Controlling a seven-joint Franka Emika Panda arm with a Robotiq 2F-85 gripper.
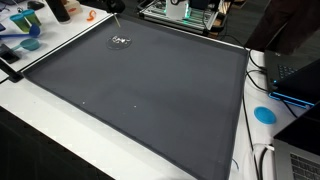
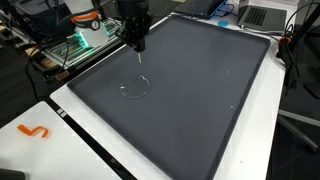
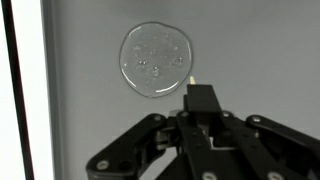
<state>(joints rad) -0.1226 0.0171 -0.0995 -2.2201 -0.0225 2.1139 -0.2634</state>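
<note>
Wrist view: the jaws are clenched on a thin pale stick, only its tip showing. The tip points at a round puddle of clear liquid (image 3: 156,59) and sits just beside the puddle's rim; whether the two touch cannot be told. The puddle shows small bubbles or droplets within it.

The puddle lies on a dark grey mat (image 3: 265,50) that covers most of the white table (image 2: 105,135). In both exterior views it sits near one corner of the table, a little in from both edges. In an exterior view the stick (image 2: 139,58) hangs point down above the mat, close to the puddle (image 2: 134,87).

Beyond the far table edge stands a rack with green lights (image 2: 80,45). An orange squiggle-shaped item (image 2: 35,131) lies on a separate white table across a dark gap. At the opposite edge, an exterior view shows a blue disc (image 1: 264,114) and a laptop (image 1: 295,72).
</note>
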